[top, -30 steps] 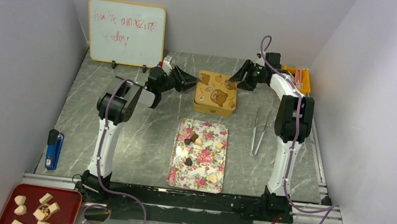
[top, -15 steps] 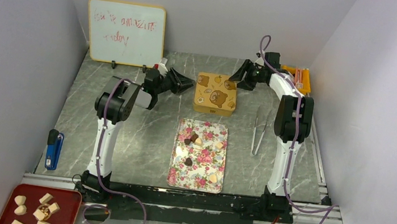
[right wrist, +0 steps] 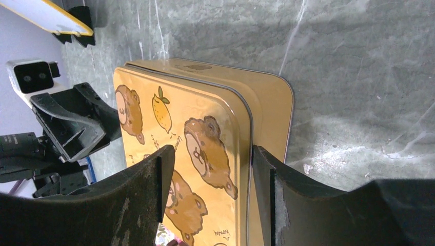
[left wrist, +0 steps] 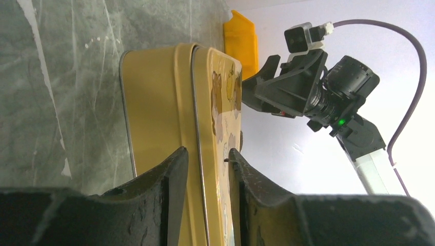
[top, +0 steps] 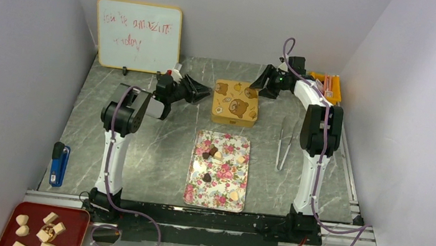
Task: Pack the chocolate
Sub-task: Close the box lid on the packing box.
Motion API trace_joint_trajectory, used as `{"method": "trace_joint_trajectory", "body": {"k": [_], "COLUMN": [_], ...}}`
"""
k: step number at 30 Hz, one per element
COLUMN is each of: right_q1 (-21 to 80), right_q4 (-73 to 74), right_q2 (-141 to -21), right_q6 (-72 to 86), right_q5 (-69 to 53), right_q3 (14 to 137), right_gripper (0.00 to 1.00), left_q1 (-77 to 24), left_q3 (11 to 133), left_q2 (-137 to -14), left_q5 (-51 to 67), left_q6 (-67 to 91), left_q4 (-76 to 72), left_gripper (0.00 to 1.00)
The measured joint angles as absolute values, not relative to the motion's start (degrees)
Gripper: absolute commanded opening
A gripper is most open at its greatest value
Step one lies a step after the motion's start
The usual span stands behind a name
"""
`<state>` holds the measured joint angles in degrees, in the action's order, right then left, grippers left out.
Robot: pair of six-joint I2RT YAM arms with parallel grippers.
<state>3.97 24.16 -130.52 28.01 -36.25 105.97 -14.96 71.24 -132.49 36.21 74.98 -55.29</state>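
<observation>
- Lilac walls box in a grey marbled counter (top: pixel 159 122); a whiteboard (top: pixel 137 36) leans at 11 o'clock.
- Floral tray (top: pixel 194 192) lies at the centre, its long axis running 12 to 6, between the two arms.
- Yellow bear tin (top: pixel 236 102) sits just beyond the tray at 12 o'clock, with its lid (left wrist: pixel 215 102) on.
- Left hand (left wrist: pixel 206 154) faces the tin from 9 o'clock. Its fingers are narrowly apart and just short of the tin's side.
- Right hand (right wrist: pixel 213 151) stands at the tin's 1 o'clock corner. Its fingers are wide apart and grip the lid's edge.
- Tweezers (top: pixel 283 145) lie at the tray's 3 o'clock.
- Chocolate (top: pixel 209 154) is scattered on the tray, at 6 o'clock from both hands and about equally near each. The lid likely has to come off first.
</observation>
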Motion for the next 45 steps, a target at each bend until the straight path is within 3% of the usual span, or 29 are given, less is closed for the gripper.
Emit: {"method": "trace_joint_trajectory", "body": {"k": [26, 45], "right_q1": [4.7, 5.1], "right_q4": [24.0, 24.1], "right_q2": [-130.5, -130.5], "right_q6": [28.0, 26.5], "right_q5": [-35.9, -34.3], "right_q3": [106.0, 106.0], "right_gripper": [0.61, 0.61], "left_q1": [-17.0, -19.5], "left_q3": [67.2, 68.1], "left_q2": [-127.7, -122.4], "left_q5": [38.7, 37.6], "left_q6": [65.3, 55.7], "left_q4": [-45.4, -33.6], "left_gripper": [0.54, 0.56]}}
